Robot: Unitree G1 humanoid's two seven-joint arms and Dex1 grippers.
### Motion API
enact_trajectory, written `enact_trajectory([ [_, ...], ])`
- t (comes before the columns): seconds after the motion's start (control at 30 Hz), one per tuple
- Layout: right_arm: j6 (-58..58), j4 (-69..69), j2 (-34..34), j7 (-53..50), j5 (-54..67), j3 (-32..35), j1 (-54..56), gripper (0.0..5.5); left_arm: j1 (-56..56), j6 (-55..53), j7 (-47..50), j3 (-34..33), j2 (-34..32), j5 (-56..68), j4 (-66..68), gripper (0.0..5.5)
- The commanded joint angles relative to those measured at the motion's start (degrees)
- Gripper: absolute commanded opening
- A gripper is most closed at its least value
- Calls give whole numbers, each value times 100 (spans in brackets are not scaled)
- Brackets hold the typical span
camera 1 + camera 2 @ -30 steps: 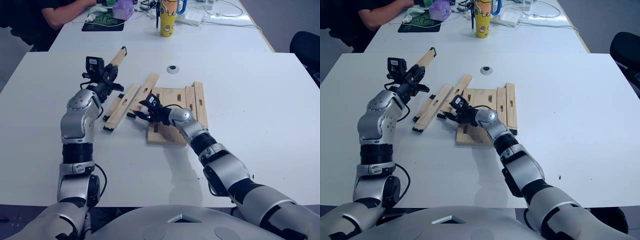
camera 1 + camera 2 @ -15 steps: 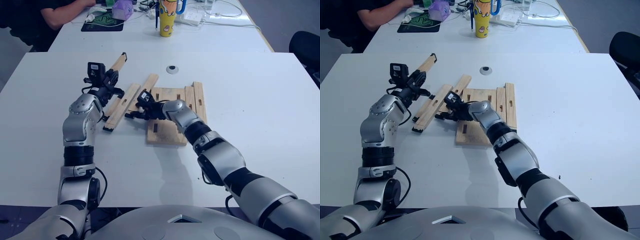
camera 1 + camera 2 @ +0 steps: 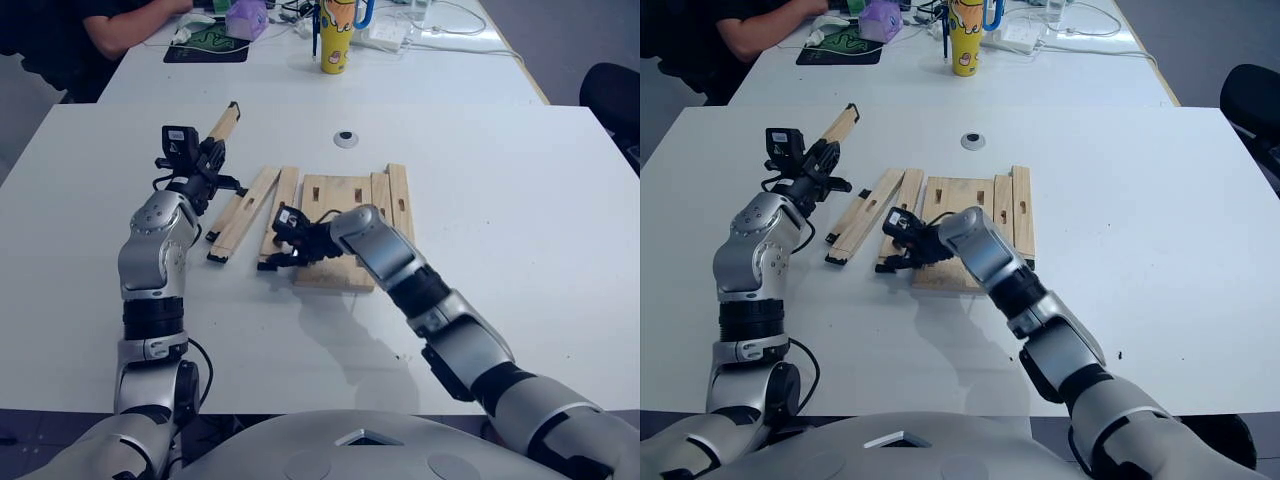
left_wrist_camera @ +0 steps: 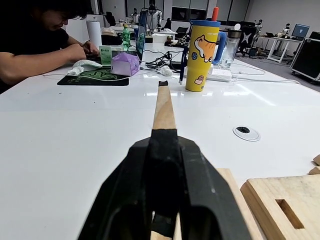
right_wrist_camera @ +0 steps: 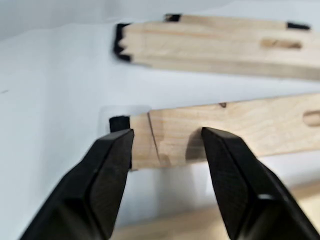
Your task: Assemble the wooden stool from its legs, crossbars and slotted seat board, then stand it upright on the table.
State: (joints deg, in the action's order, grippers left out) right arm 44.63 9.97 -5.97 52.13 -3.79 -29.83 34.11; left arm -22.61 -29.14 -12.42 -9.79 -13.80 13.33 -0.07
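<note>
- Our left arm was bent at the elbow with the forearm raised. Its claw (image 3: 207, 160) was clamped shut on one wooden leg (image 4: 164, 107), which pointed away over the desk (image 3: 520, 200).
- Our right arm was stretched across the front of the seat board (image 3: 340, 190). Its claw (image 5: 167, 136) was spread open, with both fingers at the near end of a slotted bar (image 5: 240, 125) lying flat on the desk.
- The seat board lay flat, pale wood cut with slots, with two slats (image 3: 391, 195) at its right side.
- More bars (image 3: 243, 212) lay just left of the slotted bar.
</note>
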Motion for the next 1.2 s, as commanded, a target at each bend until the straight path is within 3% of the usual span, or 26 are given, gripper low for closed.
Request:
enact_trajectory([
  [0.03,1819,-1839,-526,-176,340,-82,-1202,252,306,-326,117,-60,16,105,-575,44],
  [0.1,1954,-2280,-389,-475,404,199,-1239,252,338,-407,95,-35,13,142,-712,44],
  [0.23,1391,-2549,213,-1552,506,1471,-909,252,386,-610,-57,29,-110,249,-1039,44],
  [0.33,947,-2873,269,-1620,1086,2427,-653,252,385,-726,-454,130,-398,370,-1253,44],
  [0.43,-151,-2507,48,-1750,1260,2991,-294,252,388,-861,-1224,253,-972,581,-1444,44],
  [0.5,-844,-2075,86,-1900,1320,3183,-65,225,346,-986,-1641,358,-1244,746,-1587,44],
  [0.67,-2664,-1017,69,-2441,841,2981,347,150,242,-1232,-2318,621,-1398,1263,-1904,44],
  [0.8,-3306,-432,14,-2664,474,2658,413,91,114,-1377,-2374,723,-1367,1431,-2016,44],
  [1.0,-3137,155,-204,-2543,-102,1899,60,7,-49,-1477,-2243,652,-1269,1633,-2043,44],
  [1.2,-2695,26,-136,-2358,-94,1411,-468,0,-324,-1562,-1826,368,-942,1960,-2080,44],
])
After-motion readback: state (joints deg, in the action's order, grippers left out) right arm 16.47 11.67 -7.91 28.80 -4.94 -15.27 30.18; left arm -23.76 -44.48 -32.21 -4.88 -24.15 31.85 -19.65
